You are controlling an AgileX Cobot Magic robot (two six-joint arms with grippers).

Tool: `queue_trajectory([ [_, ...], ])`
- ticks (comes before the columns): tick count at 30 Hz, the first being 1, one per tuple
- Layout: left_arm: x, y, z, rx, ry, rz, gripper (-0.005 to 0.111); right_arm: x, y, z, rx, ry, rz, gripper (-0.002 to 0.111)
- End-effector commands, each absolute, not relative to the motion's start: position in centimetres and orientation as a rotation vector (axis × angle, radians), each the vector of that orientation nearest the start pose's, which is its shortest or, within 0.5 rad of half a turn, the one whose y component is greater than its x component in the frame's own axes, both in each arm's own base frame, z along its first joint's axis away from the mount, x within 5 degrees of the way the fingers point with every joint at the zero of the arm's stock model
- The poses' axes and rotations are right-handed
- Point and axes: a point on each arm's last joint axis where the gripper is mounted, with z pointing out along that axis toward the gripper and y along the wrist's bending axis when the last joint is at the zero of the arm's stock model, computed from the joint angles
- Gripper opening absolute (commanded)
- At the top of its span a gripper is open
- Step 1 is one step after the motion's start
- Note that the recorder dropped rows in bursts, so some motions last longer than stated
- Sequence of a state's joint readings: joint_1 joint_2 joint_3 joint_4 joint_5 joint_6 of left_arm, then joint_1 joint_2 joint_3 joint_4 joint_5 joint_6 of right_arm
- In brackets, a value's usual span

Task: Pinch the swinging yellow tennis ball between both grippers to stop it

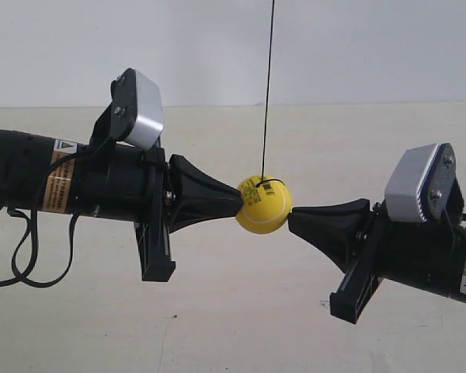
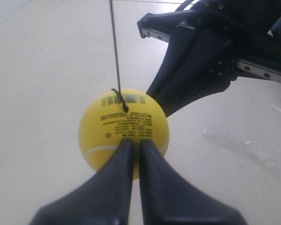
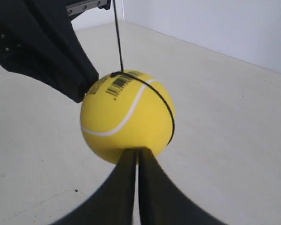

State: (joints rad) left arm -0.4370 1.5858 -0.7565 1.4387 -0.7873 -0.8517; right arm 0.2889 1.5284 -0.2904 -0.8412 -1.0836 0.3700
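The yellow tennis ball [image 1: 262, 205] hangs on a thin black string [image 1: 268, 78] and sits wedged between the two black pointed grippers. My left gripper [image 1: 237, 200], on the arm at the exterior view's left, is shut, and its tip presses the ball's barcode side. My right gripper [image 1: 291, 217] is also shut and touches the opposite side from slightly lower. In the left wrist view the ball [image 2: 124, 133] rests against the left gripper [image 2: 133, 143], with the right gripper [image 2: 160, 101] behind it. The right wrist view has the ball [image 3: 126, 117] against the right gripper [image 3: 137, 152], and the left gripper [image 3: 83, 91] beyond.
A pale cream tabletop [image 1: 217, 326] lies below the arms, with a white wall [image 1: 357, 47] behind. Grey-white camera boxes [image 1: 144, 109] [image 1: 415, 183] sit on top of both wrists. A loose black cable [image 1: 23, 256] hangs under the arm at the exterior view's left.
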Motion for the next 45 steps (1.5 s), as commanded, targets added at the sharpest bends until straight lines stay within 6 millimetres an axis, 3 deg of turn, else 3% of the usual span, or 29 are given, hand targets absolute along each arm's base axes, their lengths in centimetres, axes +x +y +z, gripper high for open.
queue_trajectory([
  [1,24.3,-18.1,21.5,1.320,1.621,-0.731,0.005,18.9,12.0,17.0,-0.887,1.591,0.753,0.000],
  [13,24.2,-17.3,22.1,1.303,1.669,-0.618,0.005,19.2,11.7,17.0,-0.879,1.586,0.691,0.000],
  [21,23.2,-16.2,23.5,1.273,1.661,-0.518,0.005,19.5,11.4,17.0,-0.880,1.599,0.628,0.000],
  [29,22.2,-14.8,25.5,1.152,1.679,-0.437,0.005,19.7,10.9,18.4,-0.805,1.575,0.555,0.000],
  [37,18.8,-12.5,29.0,0.985,1.623,-0.398,0.005,18.1,10.2,22.7,-0.752,1.420,0.523,0.000],
  [45,12.7,-9.6,32.4,0.858,1.430,-0.399,0.005,14.0,8.1,27.1,-0.699,1.368,0.394,0.000],
])
